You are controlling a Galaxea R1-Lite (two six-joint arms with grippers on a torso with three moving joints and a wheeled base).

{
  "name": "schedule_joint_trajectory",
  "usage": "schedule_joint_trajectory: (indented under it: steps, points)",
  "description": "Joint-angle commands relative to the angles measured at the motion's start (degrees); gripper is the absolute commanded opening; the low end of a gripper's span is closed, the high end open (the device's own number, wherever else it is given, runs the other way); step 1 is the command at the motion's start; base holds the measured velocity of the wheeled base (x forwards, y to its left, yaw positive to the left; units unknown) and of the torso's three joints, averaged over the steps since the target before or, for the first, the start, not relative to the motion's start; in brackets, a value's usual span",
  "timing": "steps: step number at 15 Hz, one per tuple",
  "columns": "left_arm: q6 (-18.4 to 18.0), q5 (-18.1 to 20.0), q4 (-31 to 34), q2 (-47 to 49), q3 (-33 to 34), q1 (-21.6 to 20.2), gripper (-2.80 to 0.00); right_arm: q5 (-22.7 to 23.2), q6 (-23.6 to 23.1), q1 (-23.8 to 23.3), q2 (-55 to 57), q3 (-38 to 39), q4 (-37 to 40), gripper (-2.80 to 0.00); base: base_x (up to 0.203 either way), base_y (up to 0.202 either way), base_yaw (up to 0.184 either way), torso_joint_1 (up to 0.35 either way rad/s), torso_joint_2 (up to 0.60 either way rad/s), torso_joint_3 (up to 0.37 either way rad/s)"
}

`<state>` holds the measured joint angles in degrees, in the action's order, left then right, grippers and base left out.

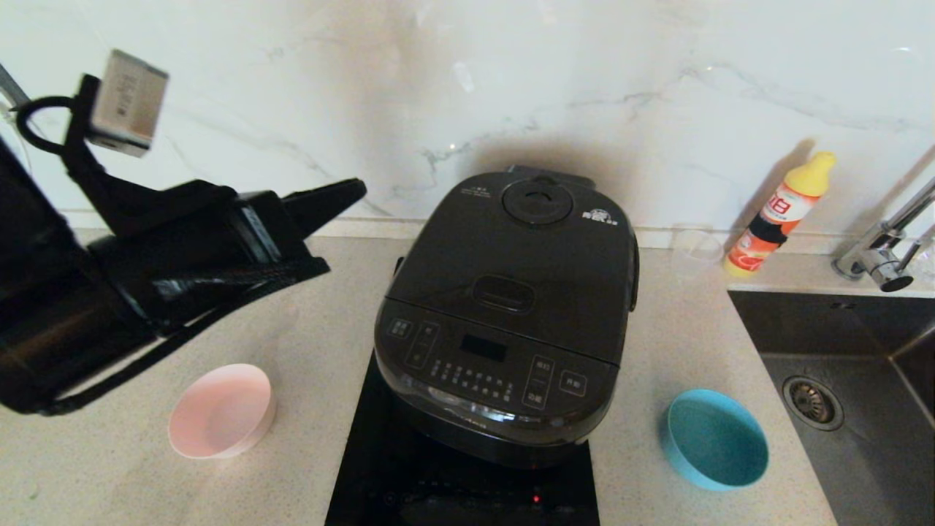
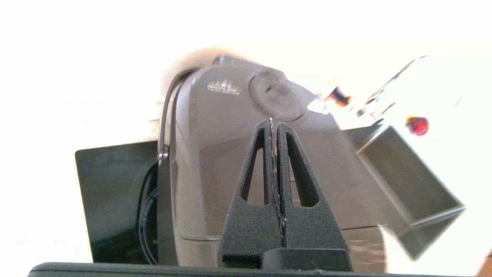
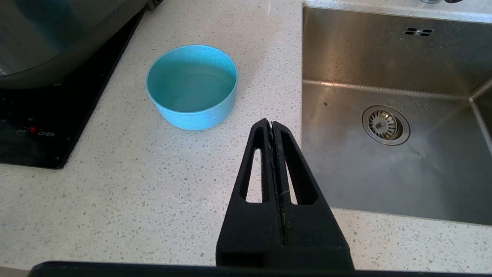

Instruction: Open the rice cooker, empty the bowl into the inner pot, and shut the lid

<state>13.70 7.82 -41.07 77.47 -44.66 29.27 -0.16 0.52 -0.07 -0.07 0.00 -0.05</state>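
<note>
Near the counter's front edge, your right gripper (image 3: 272,124) hung with fingers pressed together, empty. The blue bowl (image 1: 716,447) held clear liquid; the pink bowl (image 1: 221,410) looked empty. Mid-counter, the rice cooker (image 1: 508,314) had its lid (image 1: 522,256) down. Your left gripper (image 2: 273,122), also pinched together, should press the release button (image 1: 502,293) squarely.

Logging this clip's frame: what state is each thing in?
Lid: shut on the cooker.
Pink bowl: upright, looks empty.
Blue bowl: upright, holds clear liquid.
Left claw: shut, raised left of the cooker.
Right claw: shut, above the counter.
</note>
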Motion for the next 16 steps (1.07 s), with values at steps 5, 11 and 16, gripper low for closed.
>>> schedule_joint_trajectory:
  steps: [5,11,16]
  points:
    - [-3.9,-18.3,23.9,-21.5,-4.4,-0.4,-2.8,0.0,0.0,0.0,0.1,0.0,0.0,-2.8,0.0,0.0,0.0,0.0,0.0,0.0]
    - [-16.8,-29.9,27.6,-48.8,12.5,-15.1,-2.8,0.0,0.0,0.0,0.1,0.0,0.0,-2.8,0.0,0.0,0.0,0.0,0.0,0.0]
    - [-17.5,-27.8,37.6,-74.5,30.1,-26.6,-2.8,0.0,0.0,0.0,0.1,0.0,0.0,-2.8,0.0,0.0,0.0,0.0,0.0,0.0]
